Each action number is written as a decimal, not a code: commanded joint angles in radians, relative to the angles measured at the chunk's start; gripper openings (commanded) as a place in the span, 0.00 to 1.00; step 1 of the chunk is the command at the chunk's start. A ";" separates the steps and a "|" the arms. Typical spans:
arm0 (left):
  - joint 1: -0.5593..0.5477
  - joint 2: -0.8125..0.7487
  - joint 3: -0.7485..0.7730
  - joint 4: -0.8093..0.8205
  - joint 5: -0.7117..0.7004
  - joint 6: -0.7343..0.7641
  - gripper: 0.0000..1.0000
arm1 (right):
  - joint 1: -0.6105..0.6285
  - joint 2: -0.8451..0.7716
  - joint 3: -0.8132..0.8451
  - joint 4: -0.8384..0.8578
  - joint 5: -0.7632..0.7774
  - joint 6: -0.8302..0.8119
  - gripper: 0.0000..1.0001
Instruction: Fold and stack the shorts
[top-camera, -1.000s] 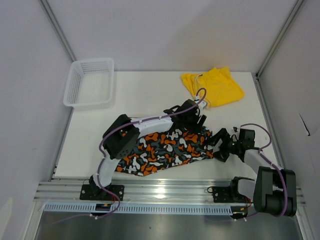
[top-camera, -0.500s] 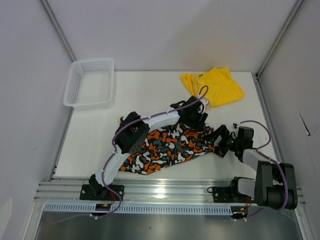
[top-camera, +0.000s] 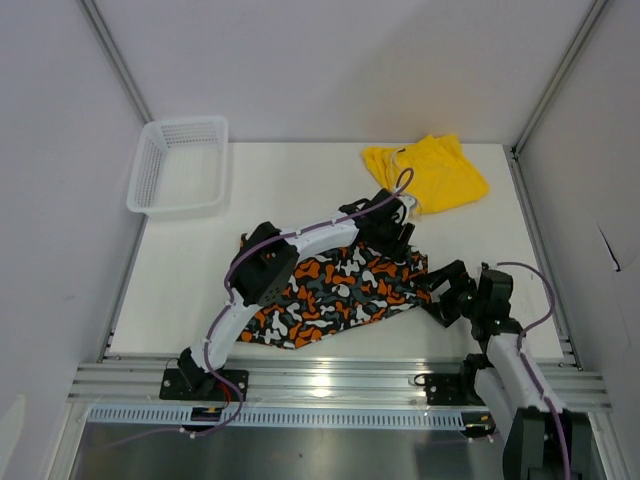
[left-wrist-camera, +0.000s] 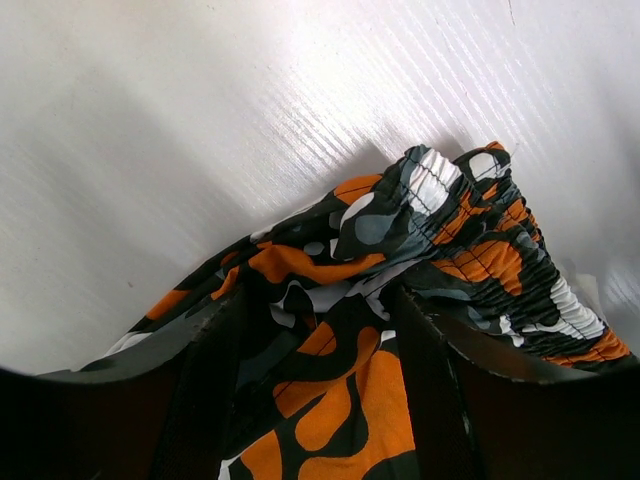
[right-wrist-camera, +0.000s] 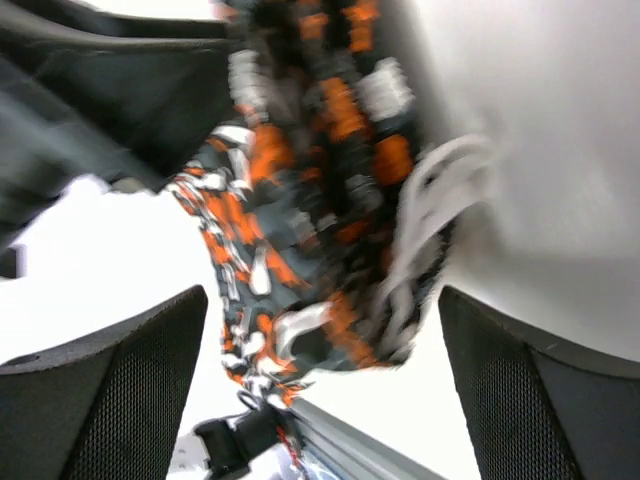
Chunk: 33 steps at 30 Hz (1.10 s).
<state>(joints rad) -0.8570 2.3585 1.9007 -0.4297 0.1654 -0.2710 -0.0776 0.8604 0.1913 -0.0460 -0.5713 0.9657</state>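
The patterned shorts (top-camera: 330, 292) lie spread across the middle of the table, waistband to the right. My left gripper (top-camera: 398, 238) is at their far right corner. In the left wrist view, bunched orange and black fabric (left-wrist-camera: 340, 380) fills the narrowed gap between its fingers (left-wrist-camera: 205, 400), so the left gripper (left-wrist-camera: 320, 410) is part open around the shorts. My right gripper (top-camera: 438, 292) is open just right of the waistband; the blurred cloth and white drawstring (right-wrist-camera: 420, 220) sit ahead of its fingers (right-wrist-camera: 130, 390), untouched. The yellow shorts (top-camera: 428, 175) lie crumpled at the back right.
A white mesh basket (top-camera: 180, 165) stands at the back left corner. A metal rail (top-camera: 330, 385) runs along the near edge. Bare table (top-camera: 290, 190) lies between the basket and the yellow shorts.
The left arm's elbow swung right and forward while its gripper stayed on the shorts' far corner, its jaws narrowing slightly. The right arm's forearm dropped and its gripper turned beside the waistband.
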 joint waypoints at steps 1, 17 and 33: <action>0.009 0.031 0.020 -0.029 0.019 -0.019 0.63 | 0.019 -0.190 -0.022 -0.141 0.114 0.125 1.00; 0.026 0.024 -0.011 0.002 0.068 -0.034 0.63 | 0.246 -0.198 -0.225 0.147 0.365 0.398 1.00; 0.026 0.025 -0.011 0.002 0.088 -0.028 0.63 | 0.355 0.084 -0.219 0.469 0.642 0.393 0.99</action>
<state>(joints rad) -0.8371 2.3589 1.8980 -0.4252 0.2230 -0.2886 0.2733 0.8585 0.0566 0.2859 0.0082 1.3857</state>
